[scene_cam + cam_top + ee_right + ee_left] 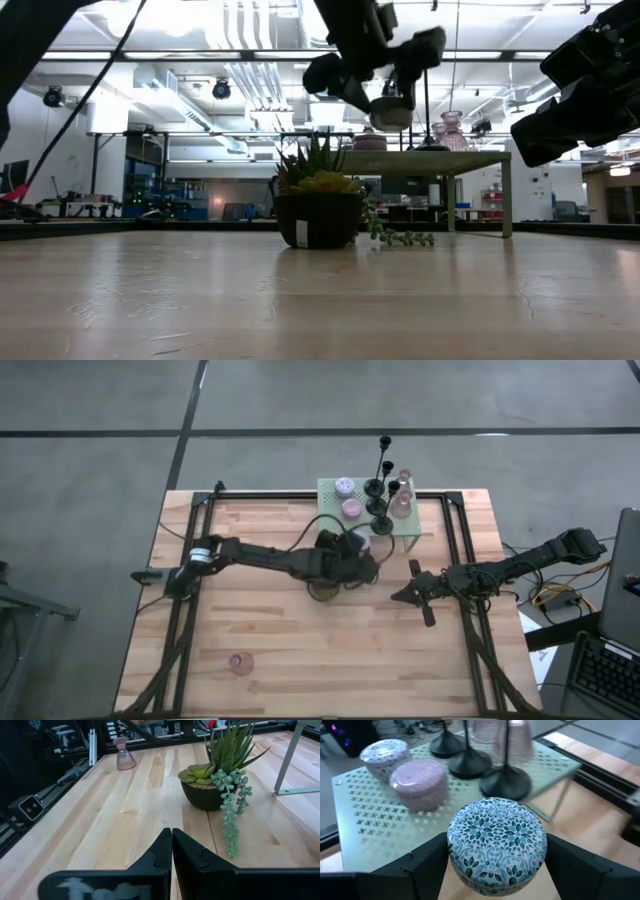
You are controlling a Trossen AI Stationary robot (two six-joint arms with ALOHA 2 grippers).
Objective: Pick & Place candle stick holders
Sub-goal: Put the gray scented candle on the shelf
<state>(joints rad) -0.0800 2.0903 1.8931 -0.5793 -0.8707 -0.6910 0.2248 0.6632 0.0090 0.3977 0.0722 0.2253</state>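
Left pincer holding blue holder, candlesticks ahead

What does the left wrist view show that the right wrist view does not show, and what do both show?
Only the left wrist view shows the left gripper holding the blue patterned holder, the lilac holder and pink holder on the mesh rack, and black candlestick bases. Only the right wrist view shows the shut right gripper, the potted plant and a pink glass holder. Both show the wooden table.
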